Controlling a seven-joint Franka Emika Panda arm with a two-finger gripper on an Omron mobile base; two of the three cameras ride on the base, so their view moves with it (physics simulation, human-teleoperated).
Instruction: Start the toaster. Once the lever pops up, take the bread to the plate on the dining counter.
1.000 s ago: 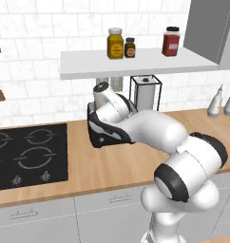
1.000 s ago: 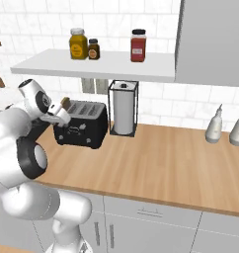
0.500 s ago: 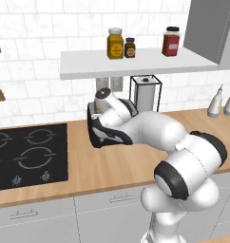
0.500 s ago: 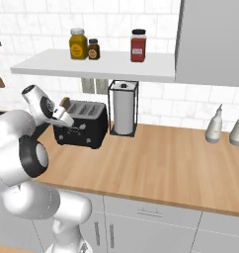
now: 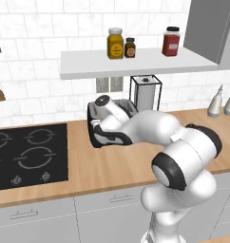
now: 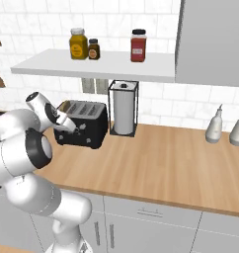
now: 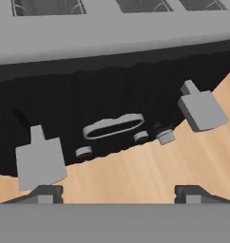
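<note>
You were on step one — jaws spread before the toaster [image 7: 112, 85] front; its lever [image 7: 39, 159] needed pressing down next.

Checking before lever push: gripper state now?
Gripper: open, holding nothing, facing the black boxy toaster front.

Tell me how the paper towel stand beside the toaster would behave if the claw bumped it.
The paper towel stand looks tall on a small base, so it would probably tip. Its thin wire frame suggests lightness; it may slide. The toaster alongside looks squat, likely steadier.
</note>
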